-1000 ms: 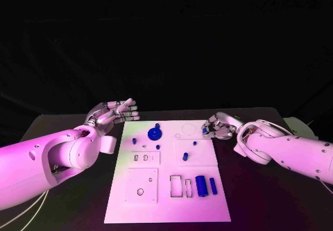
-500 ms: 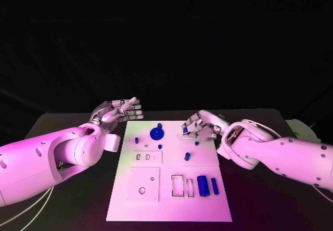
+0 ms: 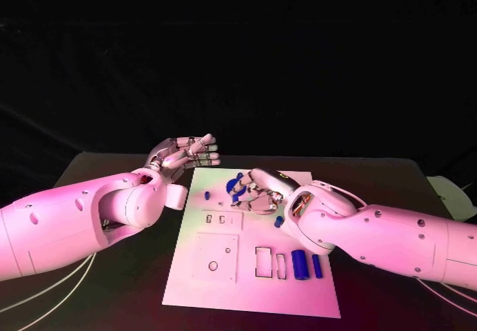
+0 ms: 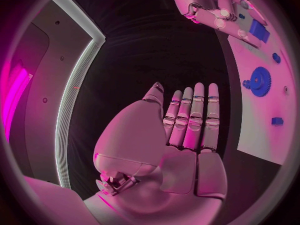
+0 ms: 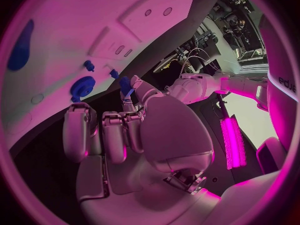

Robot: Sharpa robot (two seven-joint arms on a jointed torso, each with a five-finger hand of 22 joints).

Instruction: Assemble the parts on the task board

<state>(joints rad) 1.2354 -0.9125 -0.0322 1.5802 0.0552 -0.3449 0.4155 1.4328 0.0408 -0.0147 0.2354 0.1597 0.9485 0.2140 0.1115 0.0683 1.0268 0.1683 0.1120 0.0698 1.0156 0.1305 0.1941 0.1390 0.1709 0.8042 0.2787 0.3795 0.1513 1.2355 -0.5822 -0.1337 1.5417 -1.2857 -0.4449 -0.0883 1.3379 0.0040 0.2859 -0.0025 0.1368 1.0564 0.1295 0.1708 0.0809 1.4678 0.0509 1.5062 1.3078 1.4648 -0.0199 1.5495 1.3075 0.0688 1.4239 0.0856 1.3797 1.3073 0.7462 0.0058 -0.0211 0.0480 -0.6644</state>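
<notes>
The white task board lies in the middle of the black table. My right hand hovers over its far middle and pinches a small blue part between thumb and fingertip. Just beside that hand the blue gear stands on the board; the right wrist view shows the gear close to the held part. Two blue pegs stand near the gear. A short blue piece lies mid-board. A thick blue cylinder and a thinner one lie at the near right. My left hand is raised beyond the board's far left corner, fingers straight and holding nothing.
Empty rectangular slots sit beside the cylinders, and a square plate with holes is at the near left. My right forearm crosses the board's right side. Bare table surrounds the board.
My right hand has moved left across the board's far end to the gear, carrying the small blue part. The camera has shifted. My left hand has stayed raised and empty.
</notes>
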